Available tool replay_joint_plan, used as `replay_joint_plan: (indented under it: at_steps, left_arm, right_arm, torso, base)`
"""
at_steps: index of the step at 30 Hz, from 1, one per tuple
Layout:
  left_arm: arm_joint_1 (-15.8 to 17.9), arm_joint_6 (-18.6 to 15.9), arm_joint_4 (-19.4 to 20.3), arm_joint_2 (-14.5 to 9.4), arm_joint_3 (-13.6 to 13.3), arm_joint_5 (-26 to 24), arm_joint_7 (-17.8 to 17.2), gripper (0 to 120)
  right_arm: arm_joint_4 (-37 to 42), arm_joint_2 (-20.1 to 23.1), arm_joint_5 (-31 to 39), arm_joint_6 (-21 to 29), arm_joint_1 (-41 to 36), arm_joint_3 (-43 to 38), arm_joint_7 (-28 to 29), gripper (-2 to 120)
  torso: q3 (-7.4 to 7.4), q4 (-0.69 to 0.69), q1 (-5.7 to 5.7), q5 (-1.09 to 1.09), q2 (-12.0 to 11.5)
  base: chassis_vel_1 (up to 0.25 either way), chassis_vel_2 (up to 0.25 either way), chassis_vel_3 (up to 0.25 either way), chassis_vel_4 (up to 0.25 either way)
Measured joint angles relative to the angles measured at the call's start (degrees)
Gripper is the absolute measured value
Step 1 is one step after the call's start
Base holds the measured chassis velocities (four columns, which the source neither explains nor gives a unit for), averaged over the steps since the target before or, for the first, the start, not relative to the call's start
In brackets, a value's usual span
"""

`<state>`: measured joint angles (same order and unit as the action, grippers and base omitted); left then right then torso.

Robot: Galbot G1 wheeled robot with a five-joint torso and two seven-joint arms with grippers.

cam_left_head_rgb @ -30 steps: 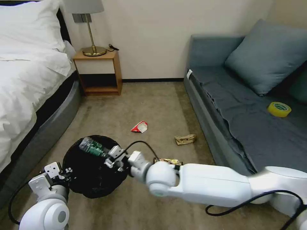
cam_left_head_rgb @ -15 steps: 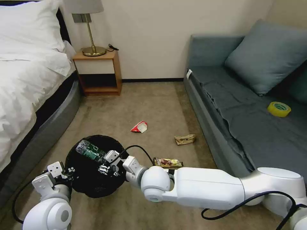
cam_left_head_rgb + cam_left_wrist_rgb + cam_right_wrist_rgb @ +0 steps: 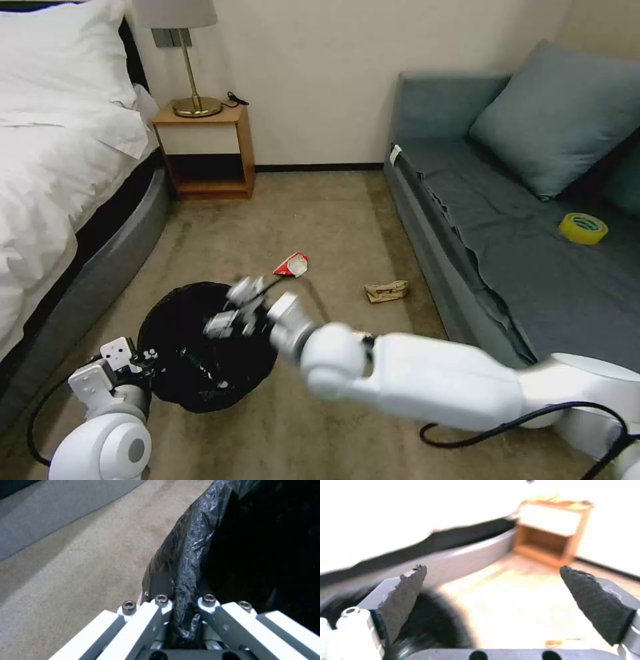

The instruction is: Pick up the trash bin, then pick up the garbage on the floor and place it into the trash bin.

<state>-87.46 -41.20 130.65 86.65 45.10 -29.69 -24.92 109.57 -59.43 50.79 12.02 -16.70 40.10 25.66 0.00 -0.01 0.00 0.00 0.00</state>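
In the head view, the trash bin (image 3: 200, 353) is held up above the carpet near the bed (image 3: 60, 193). The left gripper (image 3: 143, 360) grips the bin's left rim. The right gripper (image 3: 230, 310) hovers above the bin's opening. A red-and-white carton scrap (image 3: 291, 265) and a tan paper wad (image 3: 387, 291) lie on the floor beside the sofa (image 3: 507, 220).

In the left wrist view, the left gripper (image 3: 183, 602) is clamped on the bin's bag-lined rim (image 3: 186, 555).

In the right wrist view, the right gripper (image 3: 500, 590) has its fingers wide apart and empty, above the bin's dark rim (image 3: 433, 620), with the nightstand (image 3: 553, 530) beyond.
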Motion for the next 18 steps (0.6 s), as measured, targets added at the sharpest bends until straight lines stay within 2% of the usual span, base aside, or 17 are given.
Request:
replay_joint_plan:
  at_steps: [3, 4, 7, 8, 10, 11, 12, 14, 17, 18]
  left_arm:
    - [-0.13, 0.05, 0.00, -0.24, 0.12, -0.13, 0.06, 3]
    - [-0.13, 0.05, 0.00, -0.24, 0.12, -0.13, 0.06, 3]
    - [-0.18, 0.10, 0.00, -0.45, 0.27, -0.21, 0.10, 3]
    - [-0.18, 0.10, 0.00, -0.45, 0.27, -0.21, 0.10, 3]
    - [-0.16, 0.27, -0.13, -0.44, 0.37, -0.24, 0.18, 3]
    - [-0.15, 0.34, -0.23, -0.44, 0.39, -0.25, 0.20, 3]
    - [-0.15, 0.34, -0.23, -0.44, 0.39, -0.25, 0.20, 3]
    - [-0.07, 0.42, -0.39, -0.51, 0.38, -0.25, 0.24, 3]
    - [0.06, 0.56, -0.62, -0.60, 0.46, -0.26, 0.32, 3]
    - [0.06, 0.56, -0.62, -0.60, 0.46, -0.26, 0.32, 3]
  right_arm:
    - [3.38, 3.53, -3.15, -0.90, -6.70, -10.88, -0.16, 100]
    - [3.38, 3.53, -3.15, -0.90, -6.70, -10.88, -0.16, 100]
    - [9.32, 6.86, -9.97, -1.34, -16.73, -26.19, -0.47, 100]
    - [9.32, 6.86, -9.97, -1.34, -16.73, -26.19, -0.47, 100]
    - [14.45, 8.46, -15.93, -1.17, -26.01, -36.22, 0.89, 100]
    - [16.16, 8.60, -18.28, -1.02, -30.46, -39.98, 1.73, 100]
    - [16.16, 8.60, -18.28, -1.02, -30.46, -39.98, 1.73, 100]
    - [19.27, 7.88, -22.09, -0.57, -39.18, -46.91, 3.05, 100]
    - [23.82, 4.17, -27.63, 0.28, -52.74, -54.78, 4.94, 100]
    - [23.82, 4.17, -27.63, 0.28, -52.74, -54.78, 4.94, 100]
  torso:
    - [0.00, 0.01, 0.00, 0.01, 0.00]
    - [0.00, 0.01, 0.00, 0.01, 0.00]
    - [0.00, 0.01, 0.00, 0.01, 0.00]
    - [0.00, 0.01, 0.00, 0.01, 0.00]
    - [0.00, 0.01, 0.00, 0.01, 0.00]
    - [0.00, -0.01, 0.00, 0.02, 0.00]
    - [0.00, -0.01, 0.00, 0.02, 0.00]
    - [0.00, -0.01, 0.00, 0.02, 0.00]
    - [-0.01, 0.00, -0.01, 0.00, 0.00]
    - [-0.01, 0.00, -0.01, 0.00, 0.00]
  base:
    - [0.000, 0.000, 0.000, 0.000]
    - [0.000, 0.000, 0.000, 0.000]
    - [0.000, 0.000, 0.000, 0.000]
    - [0.000, 0.000, 0.000, 0.000]
    - [0.000, 0.000, 0.000, 0.000]
    - [0.000, 0.000, 0.000, 0.000]
    - [0.000, 0.000, 0.000, 0.000]
    - [0.000, 0.000, 0.000, 0.000]
    - [0.000, 0.000, 0.000, 0.000]
    - [0.000, 0.000, 0.000, 0.000]
